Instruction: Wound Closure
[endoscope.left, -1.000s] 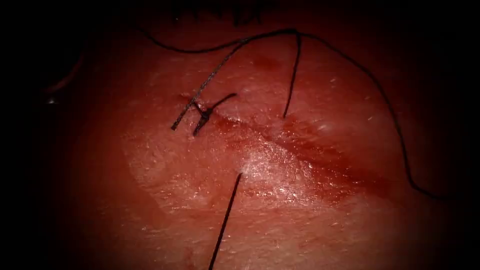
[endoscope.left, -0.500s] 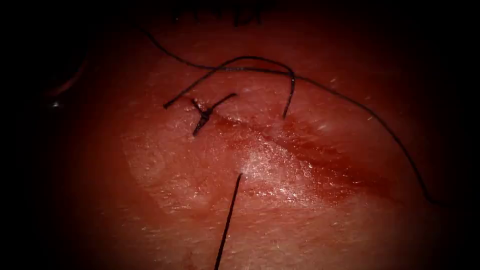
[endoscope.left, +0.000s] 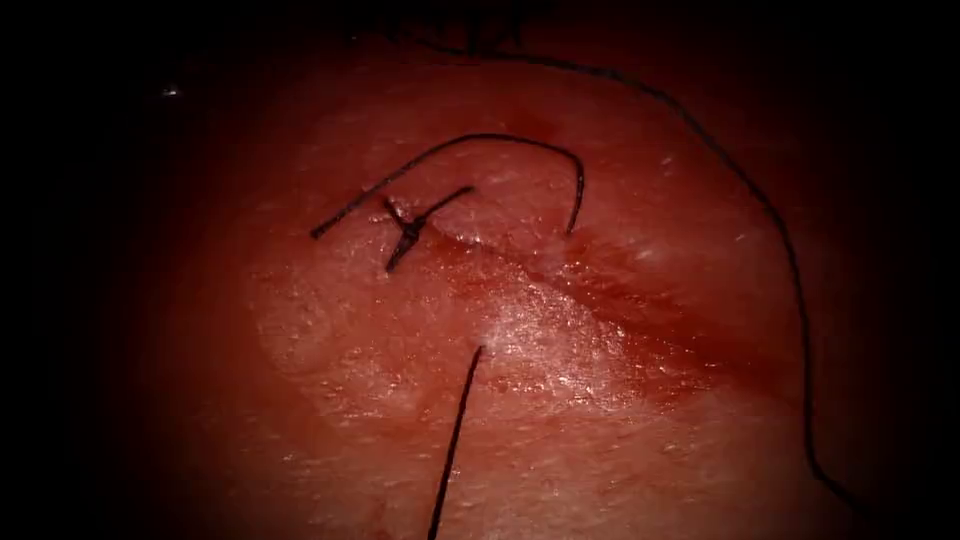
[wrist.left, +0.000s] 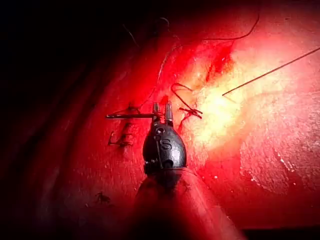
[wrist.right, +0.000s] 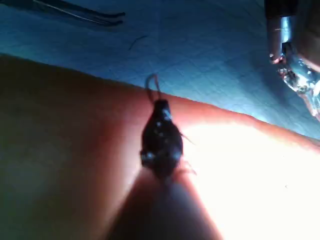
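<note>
Left tool (wrist.left: 161, 107), left wrist view: jaws pressed on the needle (wrist.left: 130, 116), which lies crosswise at the root of the jaws and sticks out to one side, clear of the surface (seen nearly edge-on, so where along its curve it is gripped cannot be told); tips point at the tissue (wrist.left: 280, 150) near a small stitch loop of thread (wrist.left: 187, 100); a straight strand crosses the lit surface well apart from the tool; a row of dark stitches lies on the ground just left of the tool, with dark margins beyond.

Right wrist view: right tool (wrist.right: 152, 85) has its jaws slightly spread, holding nothing; tips sit at the tissue's edge, where it drops to a blue cloth (wrist.right: 200, 45); a pair of forceps (wrist.right: 75, 12) lies on the cloth, well apart; a shiny metal fitting (wrist.right: 295, 65) stands near the cloth's far side; room between it and the tool is open.

Endoscope view: the cut (endoscope.left: 620, 310) runs from a tied knot (endoscope.left: 410, 228) down toward the right, red fluid (endoscope.left: 680, 350) lying along it; short cut ends stick out from the knot; one strand arches from just left of the knot, over it, and enters the tissue on the right side of the cut; a second strand leaves the tissue on the left side and runs to the lower edge; a long slack strand sweeps from the upper edge round the right margin, well clear of the cut; the lit middle ground is unobstructed, the borders dark.
</note>
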